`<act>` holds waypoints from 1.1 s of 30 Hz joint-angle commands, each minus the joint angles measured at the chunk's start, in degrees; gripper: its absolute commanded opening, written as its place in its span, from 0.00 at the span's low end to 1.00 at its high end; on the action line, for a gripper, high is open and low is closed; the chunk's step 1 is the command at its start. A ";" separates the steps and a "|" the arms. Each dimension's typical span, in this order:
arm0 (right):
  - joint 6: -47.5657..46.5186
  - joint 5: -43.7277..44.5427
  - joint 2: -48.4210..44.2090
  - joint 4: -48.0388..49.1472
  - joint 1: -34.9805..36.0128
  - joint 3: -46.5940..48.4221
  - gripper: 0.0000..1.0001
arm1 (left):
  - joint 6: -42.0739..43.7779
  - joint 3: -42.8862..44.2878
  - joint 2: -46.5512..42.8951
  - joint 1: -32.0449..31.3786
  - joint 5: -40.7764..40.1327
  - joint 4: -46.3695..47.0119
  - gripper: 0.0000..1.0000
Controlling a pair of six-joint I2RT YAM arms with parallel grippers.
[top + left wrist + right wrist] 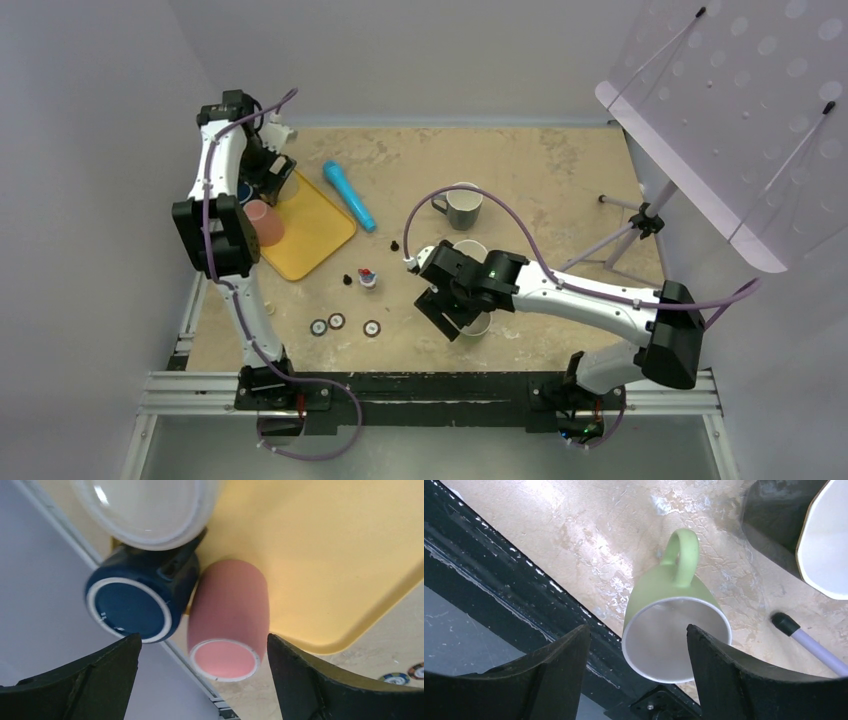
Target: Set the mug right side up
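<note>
A light green mug (672, 617) with a loop handle stands on the table near its front edge, its pale mouth facing up. My right gripper (638, 630) is open just above it, with a finger on each side of the rim and neither touching. In the top view the mug's rim (481, 325) peeks out under the right gripper (452, 308). My left gripper (205, 637) is open and empty above a pink cup (227, 610) and a dark blue mug (132, 600), both bottom up.
A yellow tray (312, 232) lies at the left, with a teal cylinder (349, 195) beside it. A grey mug (463, 207) and a dark cup (468, 247) stand behind the right gripper. Small tokens (337, 322) and a tripod stand (640, 220) are nearby.
</note>
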 commanded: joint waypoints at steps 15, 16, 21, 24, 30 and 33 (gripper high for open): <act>-2.62 1.53 -1.39 4.50 -0.16 -1.44 0.74 | 13.23 -12.16 -6.51 -3.97 16.74 -11.59 0.79; -2.63 1.54 -1.10 4.55 -0.07 -1.37 0.74 | 13.45 -11.76 -6.97 -4.11 17.04 -10.91 0.80; -3.39 1.68 0.77 4.71 -0.15 -0.78 0.74 | 9.51 -6.90 -5.33 -5.57 14.91 -8.11 0.85; -3.57 2.24 1.17 4.62 -0.17 -0.82 0.74 | 9.58 -3.11 -3.59 -6.50 16.93 -13.74 0.86; -2.51 2.75 -1.25 5.98 -0.18 -3.20 0.74 | 14.30 -15.21 -20.57 -3.15 18.44 -8.82 0.86; -2.59 3.47 -3.31 7.30 -0.18 -4.13 0.74 | 16.60 -23.13 -28.18 -1.51 16.17 -6.45 0.82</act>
